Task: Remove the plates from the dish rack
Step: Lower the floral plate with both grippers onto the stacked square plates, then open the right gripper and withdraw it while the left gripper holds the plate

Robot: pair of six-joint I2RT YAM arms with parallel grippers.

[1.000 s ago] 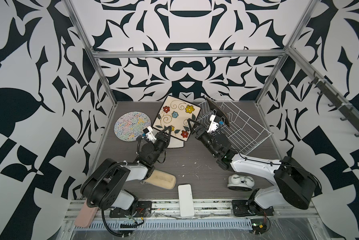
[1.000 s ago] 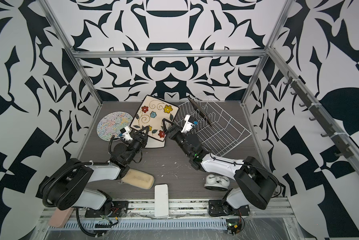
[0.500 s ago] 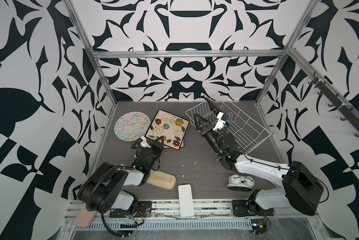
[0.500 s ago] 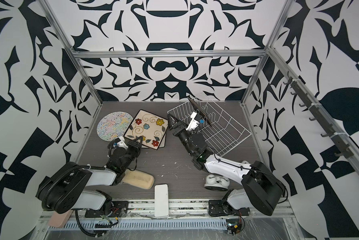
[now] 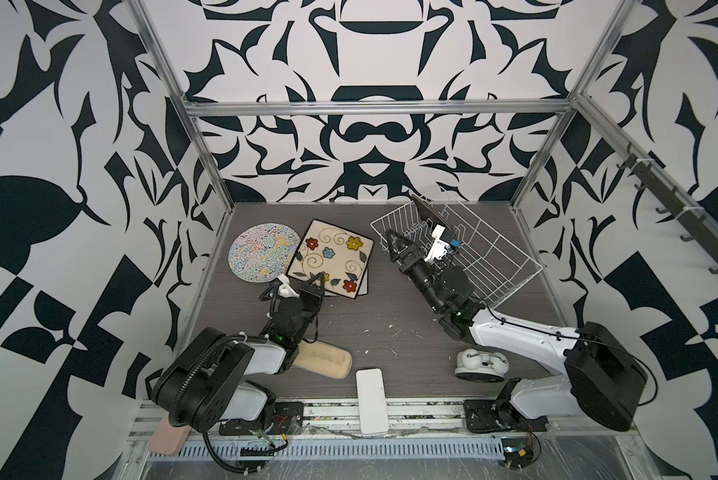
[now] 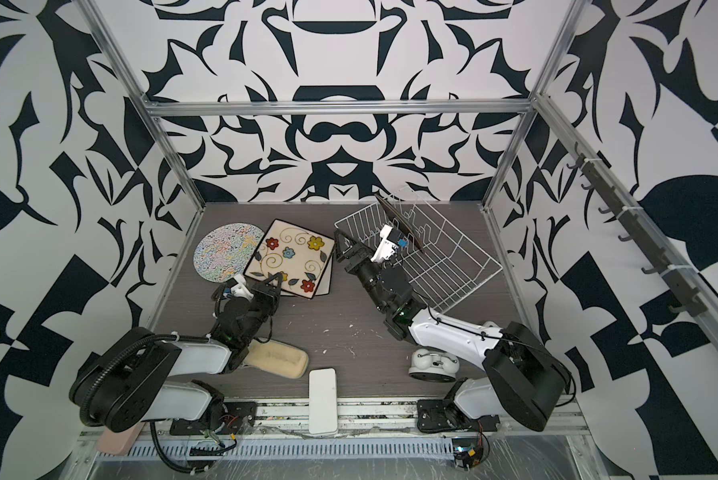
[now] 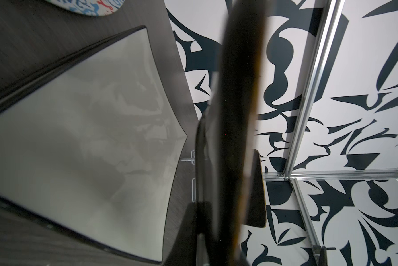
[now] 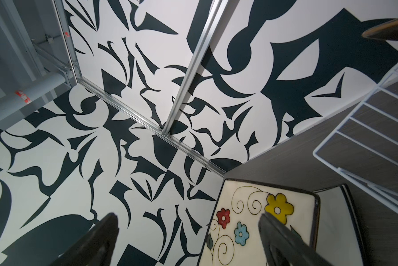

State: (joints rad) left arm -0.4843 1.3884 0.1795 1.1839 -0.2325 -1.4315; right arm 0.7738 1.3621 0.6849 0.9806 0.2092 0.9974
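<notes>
**White wire dish rack (image 5: 496, 253) at 2 o'clock; unloaded plates at 10 o'clock.**

The rack's long axis runs 10 to 4 o'clock, and a dark plate (image 5: 428, 212) stands on edge at its far end. The glossy cream flowered plate (image 5: 332, 257) is held above a pale plate (image 5: 364, 286); one second earlier it was tilted up. The round squiggle plate (image 5: 264, 252) lies at its 9 o'clock. The left gripper (image 5: 313, 284) is clenched on the flowered plate's near edge. The right gripper (image 5: 395, 243) is spread and empty.
</notes>
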